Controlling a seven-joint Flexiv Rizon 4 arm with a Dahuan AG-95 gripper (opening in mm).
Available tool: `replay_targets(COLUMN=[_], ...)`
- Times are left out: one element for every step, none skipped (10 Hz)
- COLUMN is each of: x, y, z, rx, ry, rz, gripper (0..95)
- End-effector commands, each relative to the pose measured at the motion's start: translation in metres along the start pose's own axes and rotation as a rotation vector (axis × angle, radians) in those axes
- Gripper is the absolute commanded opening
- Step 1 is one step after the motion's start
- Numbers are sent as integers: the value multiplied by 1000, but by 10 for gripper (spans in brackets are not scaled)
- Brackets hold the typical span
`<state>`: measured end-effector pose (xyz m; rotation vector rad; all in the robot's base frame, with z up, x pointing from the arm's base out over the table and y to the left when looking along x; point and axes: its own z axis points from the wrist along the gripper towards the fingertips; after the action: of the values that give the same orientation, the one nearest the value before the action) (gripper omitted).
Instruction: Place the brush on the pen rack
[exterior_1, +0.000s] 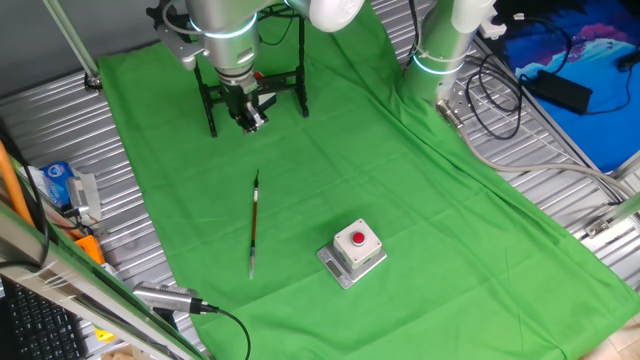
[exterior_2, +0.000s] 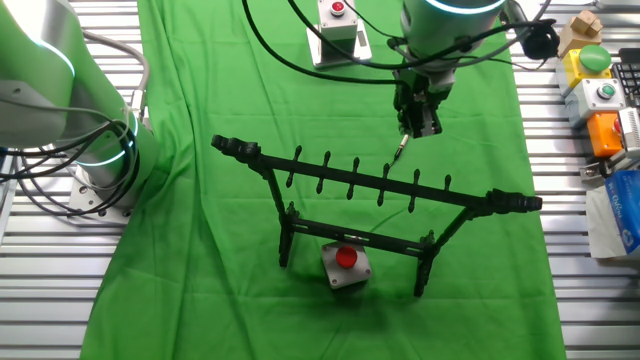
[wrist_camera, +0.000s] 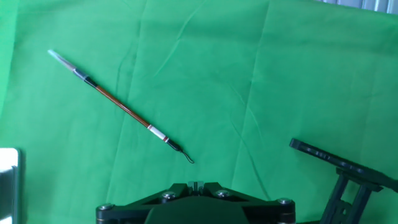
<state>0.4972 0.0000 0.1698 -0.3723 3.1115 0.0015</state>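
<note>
The brush (exterior_1: 254, 222) lies flat on the green cloth, its dark tip toward the rack and its pale end toward the front. In the hand view it (wrist_camera: 121, 106) lies diagonally at upper left. The black pen rack (exterior_1: 300, 78) stands upright at the back of the cloth; the other fixed view shows its pegged crossbar (exterior_2: 380, 185). My gripper (exterior_1: 248, 118) hangs just in front of the rack, above the cloth and apart from the brush. Its fingertips (wrist_camera: 196, 184) are together with nothing between them. In the other fixed view the gripper (exterior_2: 418, 122) is above the brush's tip end (exterior_2: 400, 150).
A grey box with a red button (exterior_1: 352, 250) sits right of the brush. A second such box (exterior_2: 345, 262) sits under the rack. A silver cylindrical tool with a black cable (exterior_1: 165, 298) lies at the front left. A second arm's base (exterior_1: 440, 55) stands at the back right.
</note>
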Motion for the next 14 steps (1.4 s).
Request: replay_targets(x=[0,0,0,0,0,0,0,0,0,0,0,0,0,0], y=[0,0,0,0,0,0,0,0,0,0,0,0,0,0], z=[0,0,0,0,0,0,0,0,0,0,0,0,0,0], rx=[-13,-11,-3,-3,-7,-10,-11,-13,-21,-34,-46,-51,-54,-54], ry=[-12,-15,-8,-6,-3,3,22,35,47,56,81,96,103,105], rz=[-91,-100,-179,-228,-277,-310,-320,-345,-361,-371,-388,-395,-398,-398], gripper=[0,0,0,0,0,0,0,0,0,0,0,0,0,0])
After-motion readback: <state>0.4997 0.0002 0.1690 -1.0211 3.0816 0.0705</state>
